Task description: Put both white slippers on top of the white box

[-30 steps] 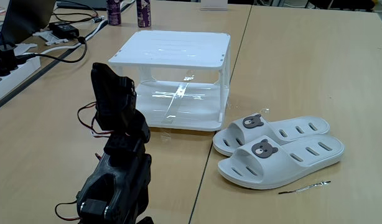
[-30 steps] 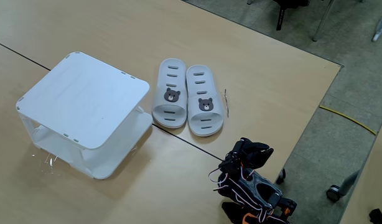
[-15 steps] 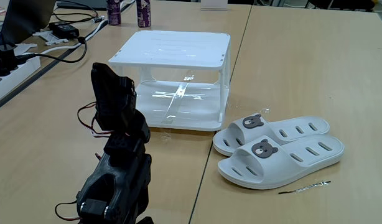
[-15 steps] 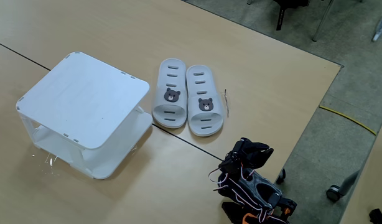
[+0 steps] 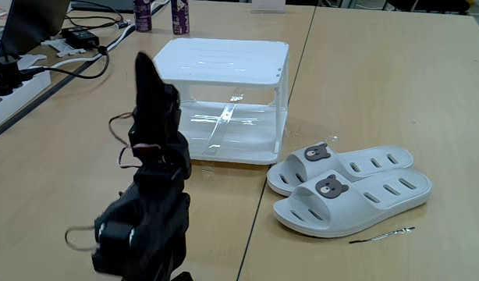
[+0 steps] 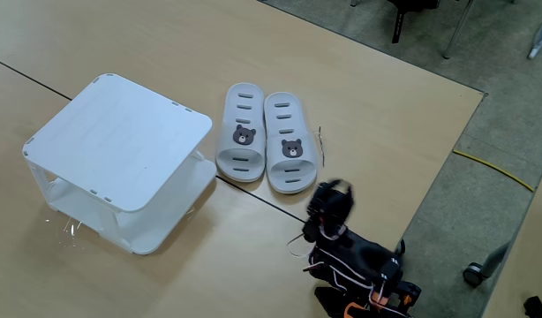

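The white slippers, a pair of white rubber slide sandals with grey-brown bear faces and oval vent slots, lie flat on the pale wooden surface [image 5: 380,86] just beside the white box [image 5: 224,58], a square white plastic two-tier stand with a ribbed flat top, thin corner legs and clear sides. In a fixed view the nearer slipper [image 5: 353,203] and the farther slipper [image 5: 341,167] touch along their long edges, bear-face ends turned toward the white box; in the other fixed view the same pair [image 6: 266,137] sits to the right of the white box [image 6: 121,146], soles down. Lying parallel and close like this, each probably offers its strap as a likely place to pinch, and the box top is bare and wider than the pair, so there appears to be room for both. Neither slipper is on the white box yet, so the task looks to be at its very start. The black robot arm [image 5: 150,195] stands on the near side of the white box, well apart from the slippers; its jaws are blurred and folded into the dark body, so I cannot tell how far, if at all, they are parted, though no slipper is in them. A thin metal pin [image 5: 382,234] lies near the slippers, away from the white box. Compared with half a second ago, the arm has risen and swung: its upper link now reaches higher against the white box and is smeared with motion, while slippers and box have not shifted.
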You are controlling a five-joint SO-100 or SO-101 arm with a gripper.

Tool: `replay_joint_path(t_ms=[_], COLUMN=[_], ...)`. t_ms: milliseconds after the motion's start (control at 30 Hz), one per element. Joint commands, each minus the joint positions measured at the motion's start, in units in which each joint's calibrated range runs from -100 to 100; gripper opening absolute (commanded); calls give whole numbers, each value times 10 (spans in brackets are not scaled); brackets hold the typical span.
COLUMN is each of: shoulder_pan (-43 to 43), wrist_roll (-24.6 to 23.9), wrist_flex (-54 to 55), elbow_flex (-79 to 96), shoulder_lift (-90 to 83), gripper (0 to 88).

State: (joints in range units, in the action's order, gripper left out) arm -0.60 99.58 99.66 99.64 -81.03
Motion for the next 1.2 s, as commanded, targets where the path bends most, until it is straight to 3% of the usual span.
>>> replay_joint_path(t_ms=[0, 500, 1033, 1167], shoulder_pan=[2, 3, 4, 49], wrist_roll=[4, 4, 4, 4], wrist_flex=[-3, -9, -8, -7], elbow_flex=[-1, -5, -57, -67], shoulder_lift=[208, 774, 1057, 1062], gripper=[6, 6, 6, 6])
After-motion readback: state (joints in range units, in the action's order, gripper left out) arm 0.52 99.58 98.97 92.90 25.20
